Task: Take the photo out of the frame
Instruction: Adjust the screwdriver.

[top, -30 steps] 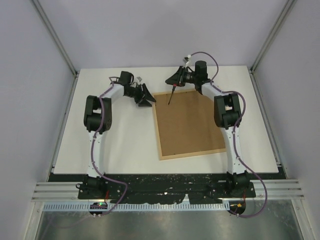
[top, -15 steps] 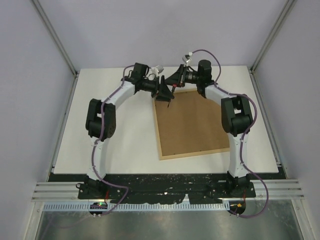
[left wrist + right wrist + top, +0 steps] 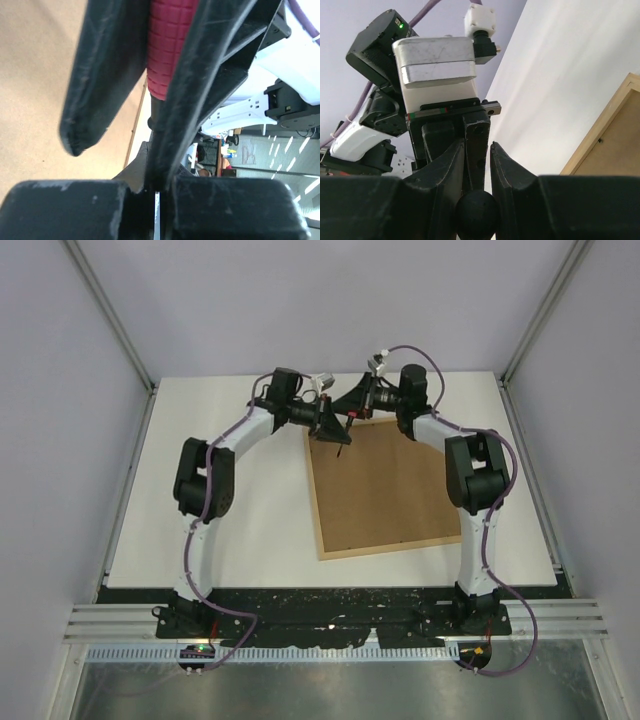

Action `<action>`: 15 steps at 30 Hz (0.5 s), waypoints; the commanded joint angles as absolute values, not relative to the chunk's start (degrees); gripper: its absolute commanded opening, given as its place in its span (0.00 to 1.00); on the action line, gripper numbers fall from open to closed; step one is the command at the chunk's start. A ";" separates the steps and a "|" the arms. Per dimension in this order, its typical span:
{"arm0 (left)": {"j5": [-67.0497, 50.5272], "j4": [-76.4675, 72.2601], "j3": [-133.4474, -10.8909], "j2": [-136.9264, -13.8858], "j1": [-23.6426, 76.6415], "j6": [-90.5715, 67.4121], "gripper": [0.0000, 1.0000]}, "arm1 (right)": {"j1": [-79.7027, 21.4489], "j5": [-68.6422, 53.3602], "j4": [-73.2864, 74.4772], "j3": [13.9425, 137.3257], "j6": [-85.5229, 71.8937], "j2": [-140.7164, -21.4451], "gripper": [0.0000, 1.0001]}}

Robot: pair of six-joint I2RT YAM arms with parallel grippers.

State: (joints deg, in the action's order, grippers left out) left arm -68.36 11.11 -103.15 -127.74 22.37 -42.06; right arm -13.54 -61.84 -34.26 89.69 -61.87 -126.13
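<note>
Just below the pincers lies the frame (image 3: pixel 385 490), back up; left pincer (image 3: pixel 334 428) and right pincer (image 3: pixel 348 410) both clamp a red-handled tool (image 3: pixel 167 45); photo hidden, probably flimsy; take its edge.

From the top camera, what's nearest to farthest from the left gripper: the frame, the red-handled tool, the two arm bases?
1. Red-handled tool: clamped in the left gripper.
2. Frame: its far left corner sits by the gripper.
3. Left arm base and right arm base: both at the near edge, too close to call.
</note>
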 commanded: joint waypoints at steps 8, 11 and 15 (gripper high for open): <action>-62.76 54.74 -120.67 -127.35 21.36 -8.19 0.00 | -11.69 -74.86 33.54 116.79 -11.11 -123.56 0.54; -62.05 61.59 -122.78 -127.97 21.44 -2.74 0.00 | -11.78 -75.59 47.94 122.95 -2.21 -124.80 0.57; -61.00 66.88 -124.98 -128.59 21.62 3.33 0.00 | -12.39 -74.71 53.78 124.36 2.54 -125.15 0.56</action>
